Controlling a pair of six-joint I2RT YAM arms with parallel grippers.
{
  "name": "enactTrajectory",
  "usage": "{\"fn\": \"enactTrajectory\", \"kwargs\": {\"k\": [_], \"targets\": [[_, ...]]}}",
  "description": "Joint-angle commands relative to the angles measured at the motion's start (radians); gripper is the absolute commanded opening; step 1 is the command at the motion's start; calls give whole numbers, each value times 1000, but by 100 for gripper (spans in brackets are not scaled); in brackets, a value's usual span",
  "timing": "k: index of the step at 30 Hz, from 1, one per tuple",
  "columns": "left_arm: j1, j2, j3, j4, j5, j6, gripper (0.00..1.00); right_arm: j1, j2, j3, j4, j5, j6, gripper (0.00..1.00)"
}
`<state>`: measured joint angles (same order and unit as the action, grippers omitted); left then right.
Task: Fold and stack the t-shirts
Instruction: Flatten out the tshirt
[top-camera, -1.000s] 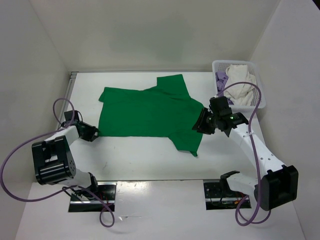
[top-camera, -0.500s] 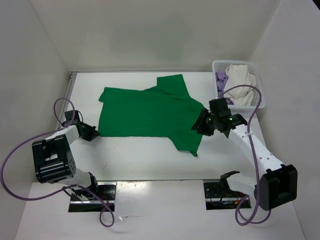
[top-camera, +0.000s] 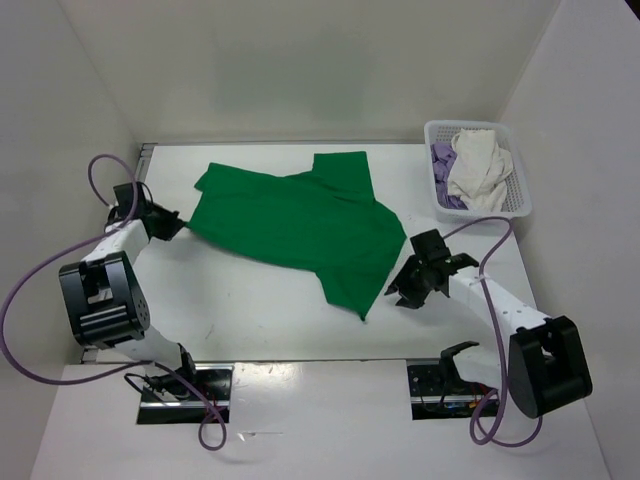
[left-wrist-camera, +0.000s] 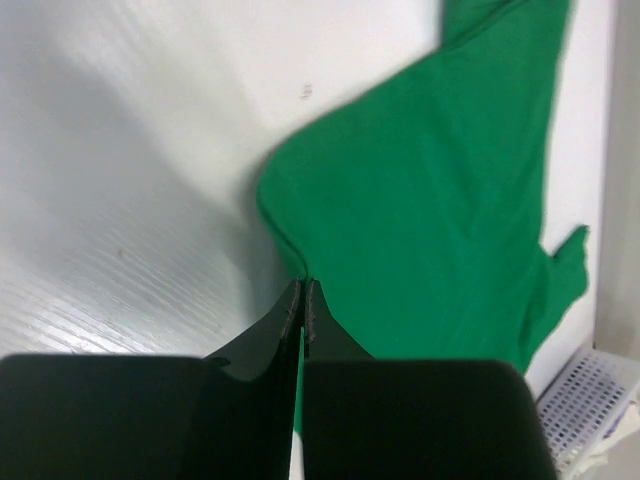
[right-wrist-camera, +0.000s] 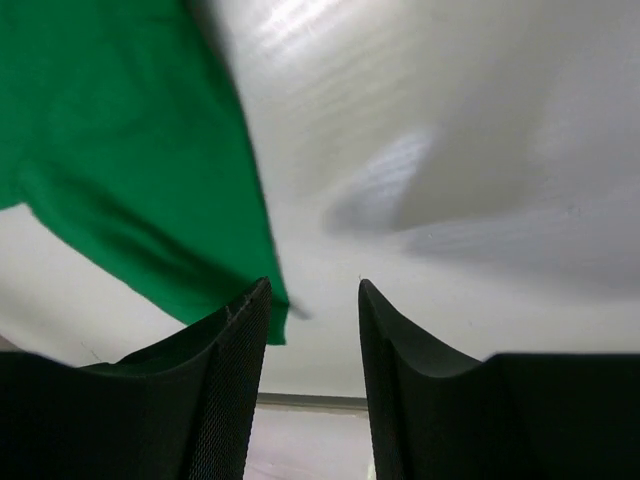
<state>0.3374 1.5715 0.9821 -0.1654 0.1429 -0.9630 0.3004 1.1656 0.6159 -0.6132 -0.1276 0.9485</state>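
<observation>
Pinching the left edge of the bright green cloth t-shirt (top-camera: 300, 220), which lies spread across the middle, the left gripper (top-camera: 168, 224) is clenched on it. Pull low and evenly to flatten it. The right gripper (top-camera: 402, 293) is released beside the near sleeve. At far right, the white plastic mesh basket (top-camera: 482, 214) half hides a cream t-shirt (top-camera: 478, 170) and a lavender t-shirt (top-camera: 441, 157).

"What colour is the one lying out on the table?"

"A bright green shirt (top-camera: 300, 225), plain, no print. The table (top-camera: 250, 310) under it is white."

"And far right?"

"A white mesh basket (top-camera: 521, 196), with a cream shirt (top-camera: 478, 165) and a pale lavender shirt (top-camera: 441, 156) in it."

"And you?"

"My fingers (right-wrist-camera: 225, 400) are black, one with a fine grid texture. My arms (top-camera: 497, 300) are white with black joints, my cables (top-camera: 92, 175) purple."
</observation>
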Motion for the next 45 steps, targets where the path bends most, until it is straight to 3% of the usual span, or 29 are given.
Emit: {"fn": "enactTrajectory", "kwargs": {"k": [1, 7, 15, 17, 18, 20, 23, 25, 26, 27, 30, 36, 45], "targets": [[6, 61, 7, 18, 6, 21, 0, 46, -29, -53, 76, 14, 119, 46], [6, 99, -14, 60, 93, 1, 0, 69, 46, -47, 214, 92, 145, 50], [-15, 52, -57, 69, 84, 10, 0, 69, 352, 93, 339, 195, 95, 49], [-15, 38, -66, 69, 84, 10, 0, 69, 413, 149, 348, 218, 95, 41], [-15, 24, -66, 69, 84, 10, 0, 69, 439, 174, 348, 242, 67, 25], [-15, -2, -77, 56, 84, 10, 0, 60, 486, 256, 328, 299, 38, 6], [-24, -31, -97, 37, 73, 32, 0, 33, 486, 373, 267, 368, -16, 3], [-24, -51, -108, 27, 47, 43, 0, 11, 461, 418, 253, 382, -71, 15], [-24, -51, -108, 27, 38, 43, 0, -7, 460, 418, 238, 382, -83, 25], [-24, -51, -108, 17, 28, 43, 0, -7, 450, 418, 227, 352, -92, 43], [-15, -42, -74, 6, 12, 52, 0, -7, 376, 337, 217, 315, -68, 54], [-6, 28, 42, -3, 12, 50, 0, -7, 122, 69, 217, 234, 62, 53], [-17, 74, 10, 50, 61, 40, 0, -7, 48, -100, 277, 91, 133, 46]]}}
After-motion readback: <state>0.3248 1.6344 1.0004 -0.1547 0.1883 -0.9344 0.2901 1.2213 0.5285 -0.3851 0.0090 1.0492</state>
